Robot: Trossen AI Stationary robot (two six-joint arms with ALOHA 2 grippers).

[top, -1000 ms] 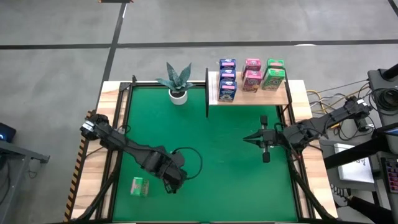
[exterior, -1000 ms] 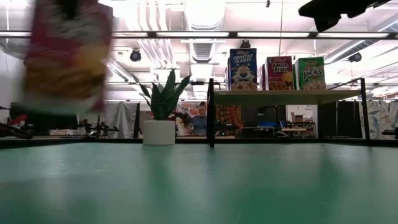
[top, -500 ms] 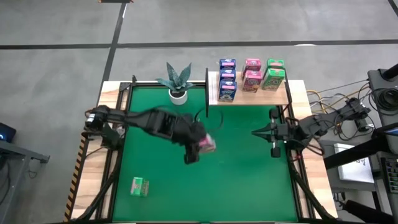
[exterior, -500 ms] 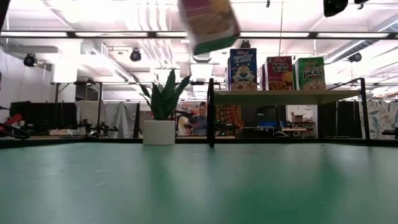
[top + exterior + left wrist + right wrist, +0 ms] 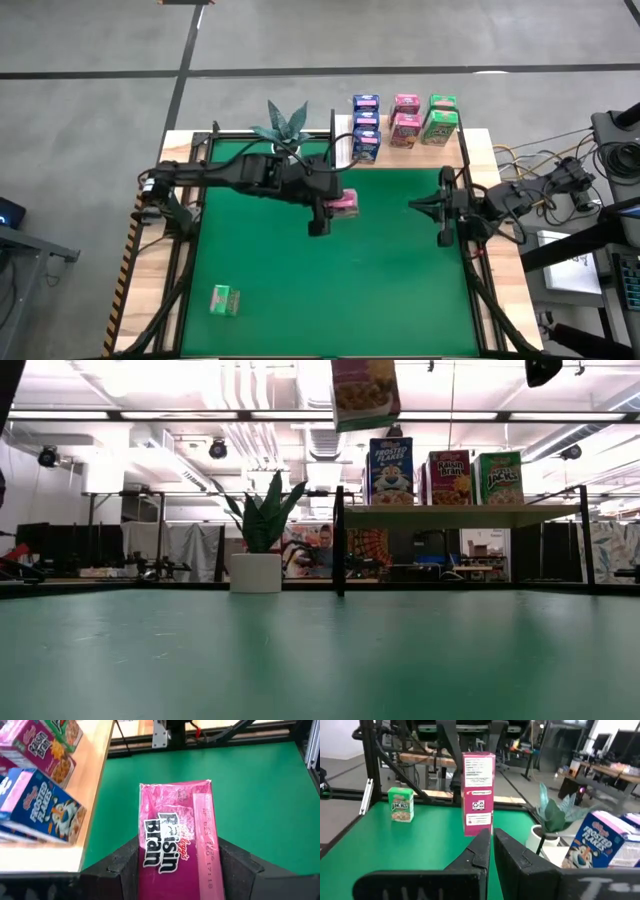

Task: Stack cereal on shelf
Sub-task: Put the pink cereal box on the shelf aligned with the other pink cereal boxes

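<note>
Since the earlier frame, the left gripper (image 5: 335, 205) is carrying a pink cereal box (image 5: 345, 203) from mid-mat toward the shelf (image 5: 450, 155) at the table's far right corner, fingers clamping it. The right gripper (image 5: 418, 205) is waiting shut near the right edge. The box is risking clipping the shelf's upright or toppling the stacks. Counted: three blue, two pink, two green on the shelf, one green box (image 5: 224, 299) near the front left corner.

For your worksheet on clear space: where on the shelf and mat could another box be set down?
The shelf is bare in front of the pink and green boxes; its back is crowded. The green mat is open right of the lone green box.
</note>
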